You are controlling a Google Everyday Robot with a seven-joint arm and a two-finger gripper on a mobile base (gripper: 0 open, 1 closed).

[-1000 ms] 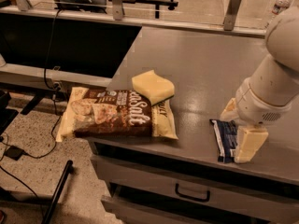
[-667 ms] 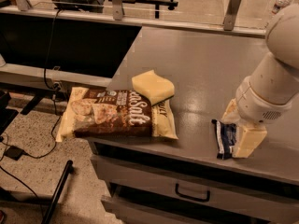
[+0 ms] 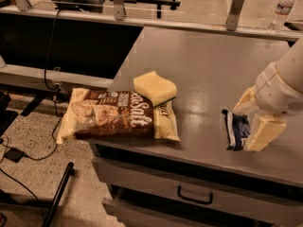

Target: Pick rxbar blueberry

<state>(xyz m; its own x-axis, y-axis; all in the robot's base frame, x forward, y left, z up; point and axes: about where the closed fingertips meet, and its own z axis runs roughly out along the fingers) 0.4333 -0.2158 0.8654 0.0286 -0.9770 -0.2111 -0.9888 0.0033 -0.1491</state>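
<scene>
The rxbar blueberry (image 3: 235, 128), a small dark navy bar with a pale edge, is at the right of the grey table (image 3: 208, 65), near the front edge. My gripper (image 3: 253, 119) is down on it, with one cream finger (image 3: 244, 103) behind the bar and the other (image 3: 262, 134) in front of it. The fingers are shut on the bar's right part; its left end sticks out, tilted. The white arm rises to the right and hides the rest of the bar.
A large brown-and-cream chip bag (image 3: 118, 115) lies at the table's front left corner, overhanging the edge. A yellow sponge (image 3: 155, 87) rests on its back right part. A water bottle (image 3: 282, 6) stands far back right. Drawers (image 3: 194, 195) lie below the table front.
My gripper has moved a little right and up, and the bar has moved with it. The chip bag and sponge have not moved.
</scene>
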